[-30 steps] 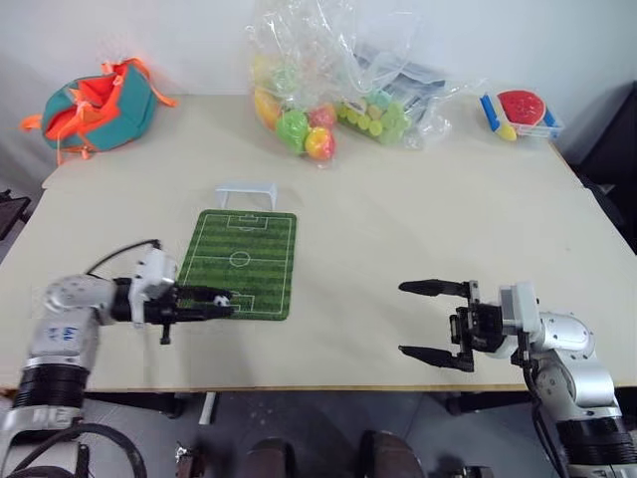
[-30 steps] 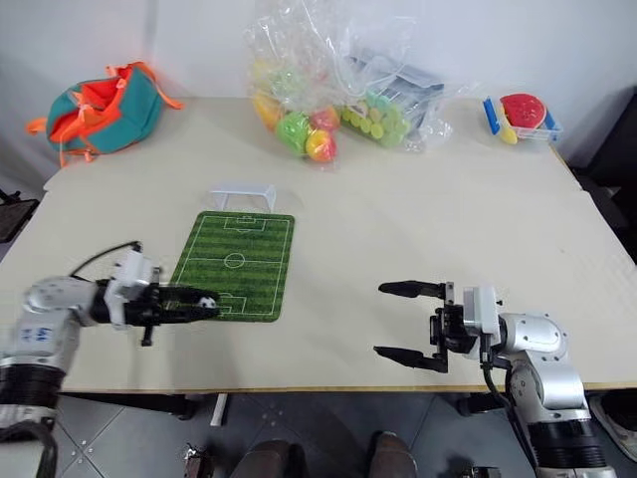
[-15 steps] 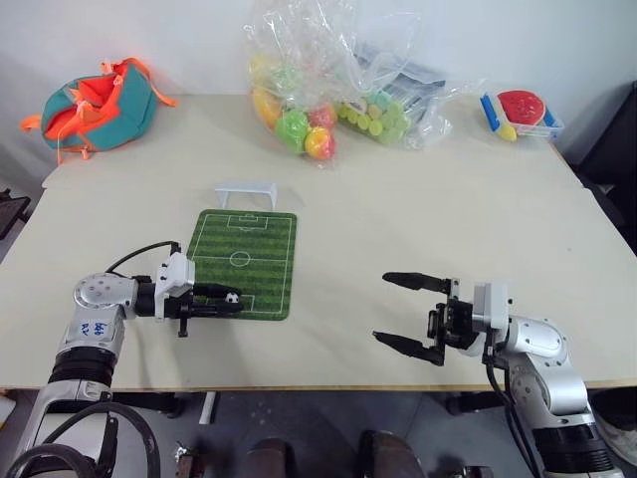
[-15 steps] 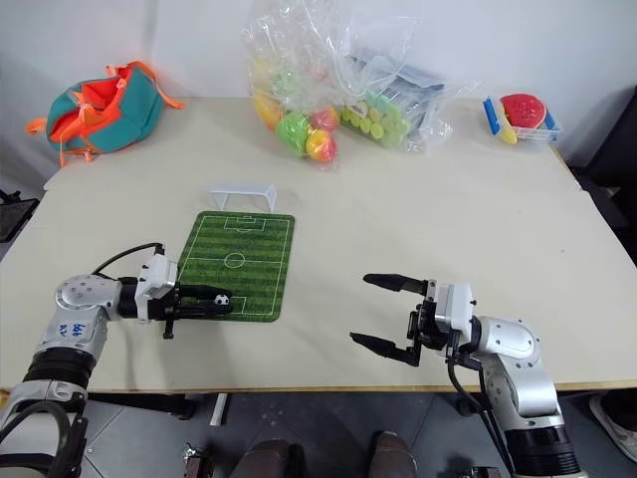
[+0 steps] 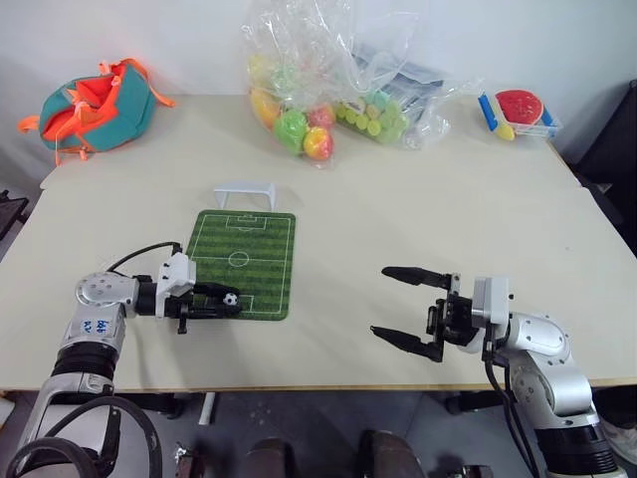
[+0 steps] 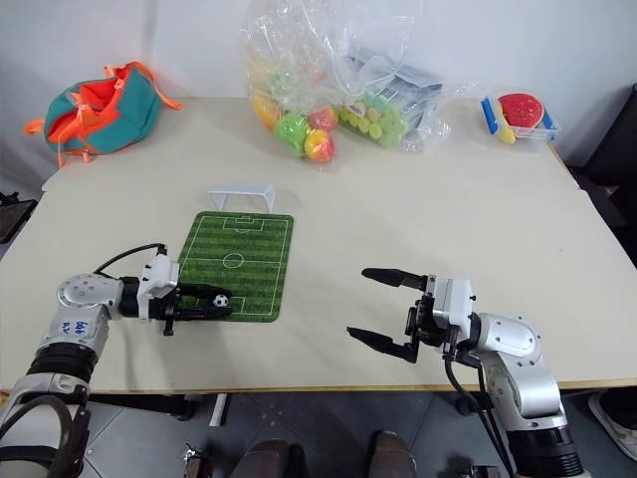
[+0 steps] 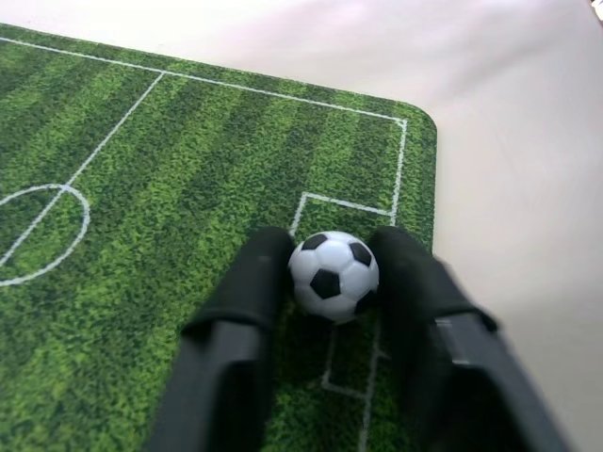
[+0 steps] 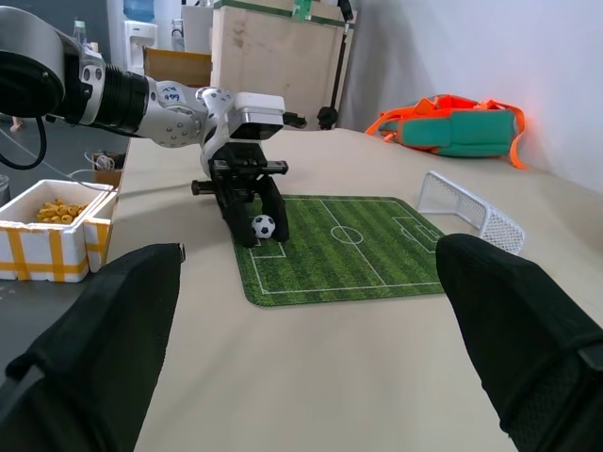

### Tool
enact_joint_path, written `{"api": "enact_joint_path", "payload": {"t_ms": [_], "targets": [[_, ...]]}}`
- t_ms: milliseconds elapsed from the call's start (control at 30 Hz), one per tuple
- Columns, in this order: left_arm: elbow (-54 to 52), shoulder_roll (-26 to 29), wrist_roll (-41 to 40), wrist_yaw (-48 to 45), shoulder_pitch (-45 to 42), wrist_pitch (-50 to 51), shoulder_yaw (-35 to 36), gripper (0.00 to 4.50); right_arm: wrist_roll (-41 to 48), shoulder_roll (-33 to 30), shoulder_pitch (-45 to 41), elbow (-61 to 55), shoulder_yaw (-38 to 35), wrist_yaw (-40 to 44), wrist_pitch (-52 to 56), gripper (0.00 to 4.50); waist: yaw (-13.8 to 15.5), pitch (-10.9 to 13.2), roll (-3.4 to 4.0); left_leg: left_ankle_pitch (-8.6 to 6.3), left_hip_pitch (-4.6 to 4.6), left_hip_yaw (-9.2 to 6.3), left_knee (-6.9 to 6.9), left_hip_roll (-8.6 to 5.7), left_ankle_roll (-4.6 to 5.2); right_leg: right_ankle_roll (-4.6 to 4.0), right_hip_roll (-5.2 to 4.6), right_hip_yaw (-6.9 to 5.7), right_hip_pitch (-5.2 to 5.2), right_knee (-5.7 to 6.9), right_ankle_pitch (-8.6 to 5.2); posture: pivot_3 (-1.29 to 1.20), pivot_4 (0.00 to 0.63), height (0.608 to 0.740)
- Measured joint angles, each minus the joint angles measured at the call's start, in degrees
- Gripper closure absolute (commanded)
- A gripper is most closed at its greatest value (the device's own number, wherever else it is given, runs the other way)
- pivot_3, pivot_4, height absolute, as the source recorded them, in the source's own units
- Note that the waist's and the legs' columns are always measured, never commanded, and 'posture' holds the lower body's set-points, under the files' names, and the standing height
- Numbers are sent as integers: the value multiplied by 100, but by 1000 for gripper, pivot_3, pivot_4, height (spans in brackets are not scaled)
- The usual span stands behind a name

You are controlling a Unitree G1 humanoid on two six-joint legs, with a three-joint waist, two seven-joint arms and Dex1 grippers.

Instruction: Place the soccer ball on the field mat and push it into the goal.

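Soccer ball [image 7: 333,276] between left tool [image 5: 227,302] fingers, gripped or loose unclear, on field mat [image 5: 244,261], goal [image 5: 245,193] past it, right tool [image 5: 402,309] fingers apart, toy bags [image 5: 333,75] behind

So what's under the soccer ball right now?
The green field mat, near its printed penalty box at the end away from the goal. The ball sits between the left end effector's fingers, which hide whether it rests on the mat.

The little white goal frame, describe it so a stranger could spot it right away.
On the beige table, find the green striped field mat. The low white plastic goal frame stands just past its far short edge, the one white wire-like frame among colourful toys.
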Motion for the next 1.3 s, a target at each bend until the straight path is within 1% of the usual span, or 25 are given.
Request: {"api": "enact_joint_path", "payload": {"t_ms": [67, 267, 367, 467, 633, 767, 867, 967, 1000, 1033, 1067, 1167, 1300], "targets": [[2, -16, 2, 27, 1, -57, 1, 1148, 1, -3, -1, -2, 0, -13, 54, 0, 5, 0, 0, 0, 0, 0, 5, 0, 0, 0, 0, 0, 0, 4, 0, 0, 150, 740], [-55, -15, -33, 3, 17, -56, 21, 1148, 6, -3, -8, -21, 0, -31, 110, 0, 1, 0, 0, -1, 0, 0, 8, 0, 1, 0, 0, 1, 0, 7, 0, 0, 150, 740], [-314, 24, -118, -38, 126, 32, 83, 1148, 10, -3, -18, -49, 5, -32, 187, 0, 0, 0, 0, -1, -1, 0, 8, 1, 1, 0, 0, 1, 0, 7, 0, 0, 150, 740], [-699, 165, -269, -69, 296, 190, 205, 1148, 23, -8, -17, -78, 7, -23, 238, 0, -12, 0, 0, -1, 0, -1, 8, 2, 1, 0, 0, 2, 0, 7, 0, 0, 150, 740], [-1782, 294, -712, 154, 766, 814, 592, 1148, 77, -15, 46, -185, 28, 15, 322, 0, -5, 0, 0, -2, 0, -2, 8, 4, 2, 0, 0, 5, 0, 7, 0, 0, 150, 740], [-2608, 661, -1076, 310, 1380, 1327, 1047, 1148, 107, -17, 59, -185, 48, 16, 347, 0, -29, 0, 0, -3, 4, 1, 3, 7, 0, 0, 0, 8, -1, 8, 0, 0, 150, 740], [-2987, 983, -1256, 204, 2195, 1487, 1420, 1740, 128, -7, 10, -155, 7, -26, 321, 0, -45, 1, 3, -4, 15, 11, -8, 8, 0, -1, 0, 21, -1, 7, 0, 0, 150, 740], [-2914, 1103, -1157, -98, 3030, 1094, 1456, 2633, 106, -3, -76, -68, -39, -19, 198, 0, -27, 2, 4, -6, 20, 22, -11, 10, 2, -1, 1, 29, -3, 6, -1, 0, 150, 740], [-2851, 1092, -1105, -135, 3148, 958, 1434, 2909, 93, -5, -95, -25, -39, -5, 166, 0, -19, 2, 3, -7, 20, 22, -10, 11, 1, -2, 2, 29, -3, 5, -1, 0, 150, 740], [-2714, 1067, -1058, -177, 3271, 779, 1419, 3292, 62, -4, -125, 28, -34, 16, 139, 0, 23, 2, 3, -8, 18, 20, -6, 10, 3, -2, 2, 28, -2, 6, -1, 0, 150, 740], [-2655, 1058, -1047, -191, 3320, 694, 1419, 3510, 54, -4, -127, 46, -33, 20, 113, 0, 52, 2, 3, -9, 17, 20, -5, 10, 4, -2, 2, 28, -2, 6, -1, 0, 150, 740], [-2720, 827, -1047, -100, 3291, 574, 1347, 4433, 2, -5, -141, 101, -34, 28, 22, 0, 111, 2, 4, -17, 19, 25, -2, 9, 10, -2, 1, 34, -2, 5, -1, 0, 150, 740], [-3027, 288, -1067, 251, 3024, 769, 989, 4473, -136, 17, -155, 285, -35, -23, -199, 0, 130, 1, 2, -19, 18, 28, -2, 10, 11, -2, 2, 33, -4, 7, 0, 0, 150, 740]]}}
